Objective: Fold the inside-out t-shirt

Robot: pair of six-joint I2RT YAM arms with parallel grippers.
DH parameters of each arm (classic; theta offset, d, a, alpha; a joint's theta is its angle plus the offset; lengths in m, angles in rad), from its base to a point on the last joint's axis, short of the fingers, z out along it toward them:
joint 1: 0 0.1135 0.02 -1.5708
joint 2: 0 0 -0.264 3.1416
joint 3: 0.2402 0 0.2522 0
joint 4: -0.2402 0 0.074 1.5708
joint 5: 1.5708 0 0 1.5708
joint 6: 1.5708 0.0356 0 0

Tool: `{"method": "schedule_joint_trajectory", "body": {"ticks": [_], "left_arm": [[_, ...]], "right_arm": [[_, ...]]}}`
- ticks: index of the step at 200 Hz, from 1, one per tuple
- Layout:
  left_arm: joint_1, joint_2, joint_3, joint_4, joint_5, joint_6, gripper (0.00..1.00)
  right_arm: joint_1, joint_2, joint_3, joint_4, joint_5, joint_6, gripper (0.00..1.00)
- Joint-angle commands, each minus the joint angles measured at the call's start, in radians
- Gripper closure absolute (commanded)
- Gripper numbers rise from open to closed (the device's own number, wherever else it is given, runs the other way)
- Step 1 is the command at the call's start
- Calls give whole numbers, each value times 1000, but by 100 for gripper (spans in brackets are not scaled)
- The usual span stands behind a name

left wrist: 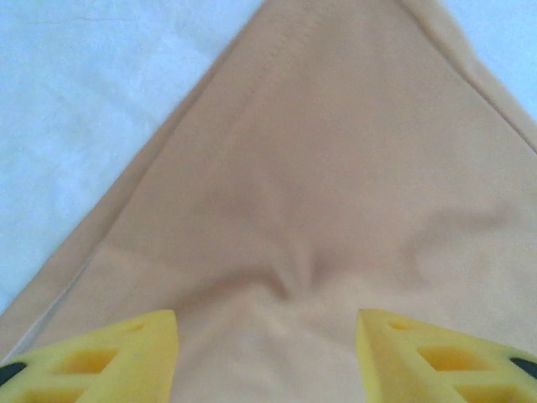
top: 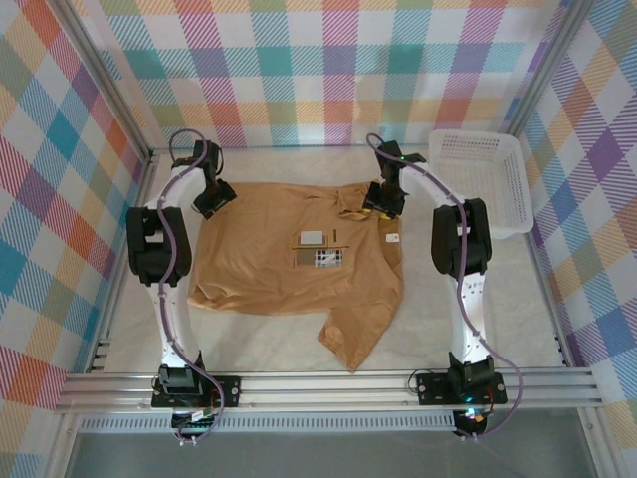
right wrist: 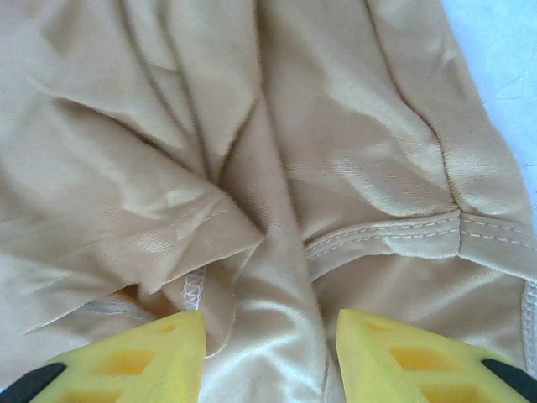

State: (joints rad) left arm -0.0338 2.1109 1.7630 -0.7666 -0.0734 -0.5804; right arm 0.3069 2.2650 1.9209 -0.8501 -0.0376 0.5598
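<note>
The left end effector is open over a flat corner of the t-shirt, and the right end effector is open astride a bunched fold. The shirt lies spread mid-bench, with the white basket apart from it at the far right corner.

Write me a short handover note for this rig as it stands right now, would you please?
Left gripper: open, jaws apart over smooth cloth at the inside-out t-shirt's far-left corner.
Right gripper: open, over bunched fabric and seams at its far-right edge.
T-shirt: spread on the table, white label showing near its right edge, one part trailing toward the near edge. White mesh basket stands far right, apart from it.
Done: shirt laid out.
Left: every fold.
</note>
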Motion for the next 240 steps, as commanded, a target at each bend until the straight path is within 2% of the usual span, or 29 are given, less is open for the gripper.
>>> {"method": "schedule_joint_trajectory", "body": {"ticks": [1,29,53,133,148,163,189,216,240], "left_arm": [[-44,-162,-53,-38,-50,39,41],[-51,-270,-186,23,35,23,43],[-52,-328,-252,44,65,16,44],[-53,-354,-281,45,98,20,45],[-52,-361,-278,33,85,24,45],[-51,-371,-274,22,70,31,45],[-51,-381,-259,7,59,41,45],[-51,-385,-250,0,64,44,45],[-51,-390,-257,7,69,41,45]], "right_arm": [[10,-17,42,5,-38,-9,55],[10,78,146,-36,-71,7,56],[10,102,158,-32,-82,27,57],[10,128,141,-17,-67,23,58],[9,131,135,-5,-70,27,63],[10,131,137,-2,-70,31,73],[10,110,158,-4,-65,29,100],[9,58,183,30,-91,42,100],[7,42,273,67,-98,53,100]]}}
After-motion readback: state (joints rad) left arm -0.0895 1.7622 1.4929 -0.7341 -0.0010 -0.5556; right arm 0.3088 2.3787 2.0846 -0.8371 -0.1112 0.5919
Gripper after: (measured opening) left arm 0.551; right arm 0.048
